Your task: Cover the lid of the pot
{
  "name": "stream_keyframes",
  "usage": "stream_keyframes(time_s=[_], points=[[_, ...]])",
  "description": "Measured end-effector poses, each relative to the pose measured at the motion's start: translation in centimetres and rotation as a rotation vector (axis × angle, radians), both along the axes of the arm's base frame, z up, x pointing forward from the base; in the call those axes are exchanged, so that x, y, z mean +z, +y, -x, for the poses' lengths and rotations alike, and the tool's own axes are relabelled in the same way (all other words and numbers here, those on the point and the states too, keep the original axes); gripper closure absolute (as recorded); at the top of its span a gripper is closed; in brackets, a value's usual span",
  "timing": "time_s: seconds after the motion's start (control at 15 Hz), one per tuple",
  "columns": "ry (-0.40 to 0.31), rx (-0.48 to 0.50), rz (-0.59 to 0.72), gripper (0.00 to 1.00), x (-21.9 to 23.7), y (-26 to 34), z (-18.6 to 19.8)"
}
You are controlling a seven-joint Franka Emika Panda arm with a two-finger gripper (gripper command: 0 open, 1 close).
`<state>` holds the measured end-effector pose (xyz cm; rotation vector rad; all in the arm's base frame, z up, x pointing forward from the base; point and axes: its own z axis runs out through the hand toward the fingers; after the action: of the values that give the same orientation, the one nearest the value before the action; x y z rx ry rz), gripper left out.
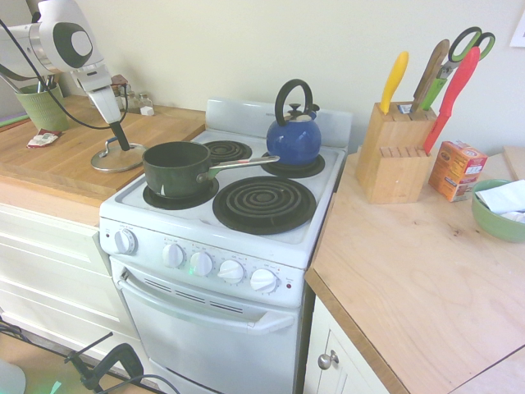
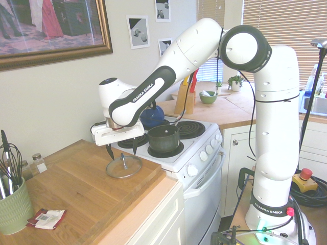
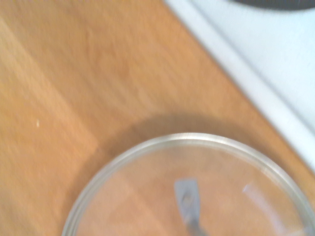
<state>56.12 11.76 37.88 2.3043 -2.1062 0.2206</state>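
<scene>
Round clear glass lid with silver metal rim [image 2: 124, 167] lying on the brown wooden counter [image 2: 76, 185], just beside the white stove [image 2: 196, 149]. Upright handle at the lid's centre standing up. Two-fingered dark-tipped claw [image 2: 121, 152] hovering over it, fingers spread apart, gripping nothing. Dark green round saucepan [image 2: 163, 138] sitting uncovered on a burner nearby. Step in hand, by my reading: lining up for the grasp. Next move calling for lowering around the handle, closing squarely, then lifting level toward the pan.
</scene>
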Motion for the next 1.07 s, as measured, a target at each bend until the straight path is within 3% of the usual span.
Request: stream_keyframes(time_s=[1.07], points=[[0.017,0.021,-0.027,1.0,-1.01,0.56,-0.12]])
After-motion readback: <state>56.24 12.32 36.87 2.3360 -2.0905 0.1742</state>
